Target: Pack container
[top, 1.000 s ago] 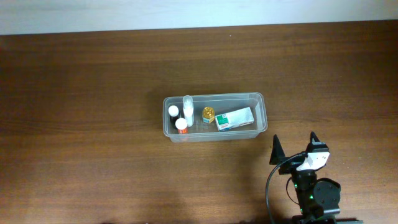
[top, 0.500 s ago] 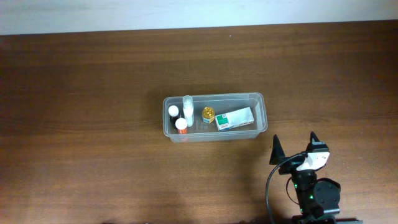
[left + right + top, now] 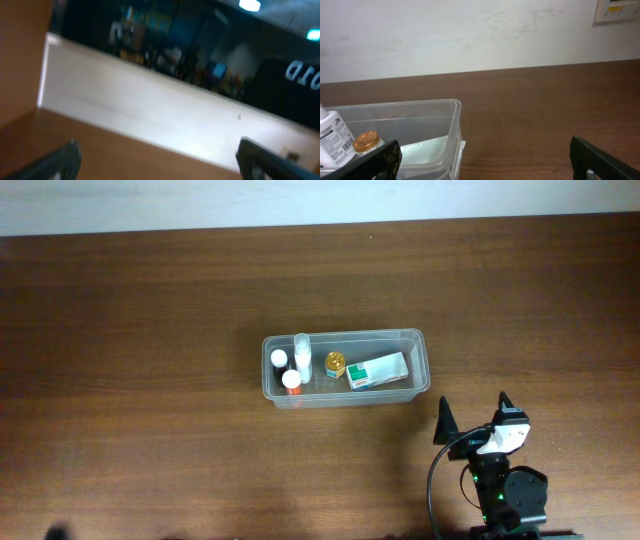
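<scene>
A clear, translucent plastic container [image 3: 350, 334], rectangular with rounded corners and a rim, is seen mid-counter [image 3: 150, 380] on dark grained wood. Two white-capped bottles [image 3: 279, 358], a slim white bottle with a clear cap [image 3: 302, 345], a gold-lidded jar [image 3: 334, 362] and a white-and-green carton [image 3: 378, 370] are held inside. The right end effector [image 3: 475, 412] is spread wide near the container's right end, apart from it. The left end effector [image 3: 160, 162], blurred, is likewise spread and grips nothing.

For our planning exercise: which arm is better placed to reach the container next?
Probably right: the right gripper sits open near the container, which its camera sees; the left wrist view misses it.
</scene>
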### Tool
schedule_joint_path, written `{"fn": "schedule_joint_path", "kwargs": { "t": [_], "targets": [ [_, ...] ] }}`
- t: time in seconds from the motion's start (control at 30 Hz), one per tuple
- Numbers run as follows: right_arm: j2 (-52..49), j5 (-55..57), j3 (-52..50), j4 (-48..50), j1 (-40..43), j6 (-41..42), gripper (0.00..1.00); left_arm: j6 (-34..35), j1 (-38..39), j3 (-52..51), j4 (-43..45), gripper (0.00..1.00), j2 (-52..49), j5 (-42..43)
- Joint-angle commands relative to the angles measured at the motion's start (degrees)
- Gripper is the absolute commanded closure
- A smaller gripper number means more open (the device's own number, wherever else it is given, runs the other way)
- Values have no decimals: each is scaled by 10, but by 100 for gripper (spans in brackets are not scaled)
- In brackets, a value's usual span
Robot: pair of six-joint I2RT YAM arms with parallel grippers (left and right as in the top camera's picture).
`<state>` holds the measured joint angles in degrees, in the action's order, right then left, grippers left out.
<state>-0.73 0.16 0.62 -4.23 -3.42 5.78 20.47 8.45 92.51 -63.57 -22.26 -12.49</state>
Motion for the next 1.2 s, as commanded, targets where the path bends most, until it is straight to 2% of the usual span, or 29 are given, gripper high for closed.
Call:
{"fn": "schedule_joint_path", "kwargs": {
  "t": [0.0, 0.07, 0.2, 0.47, 0.57, 0.7, 0.97, 1.17],
  "targets": [
    [5, 5, -3, -3, -3, -2, 2, -10, -1, -171, 122, 0, 48, 41],
    [5, 5, -3, -3, -3, -2, 2, -10, -1, -293, 243, 0, 63, 69],
    [5, 5, -3, -3, -3, -2, 2, -8, -1, -433, 373, 0, 82, 88],
    [5, 5, -3, -3, -3, -2, 2, -9, -3, -663, 562, 0, 175, 100],
    [5, 5, -3, -3, -3, -2, 1, -24, -4, -727, 603, 0, 218, 100],
    [5, 5, -3, -3, -3, -2, 2, -66, -4, -774, 654, 0, 218, 100],
    [5, 5, -3, -3, -3, -2, 2, -194, -5, -830, 666, 0, 219, 100],
    [5, 5, -3, -3, -3, -2, 2, -201, -21, -871, 666, 0, 219, 101]
  ]
}}
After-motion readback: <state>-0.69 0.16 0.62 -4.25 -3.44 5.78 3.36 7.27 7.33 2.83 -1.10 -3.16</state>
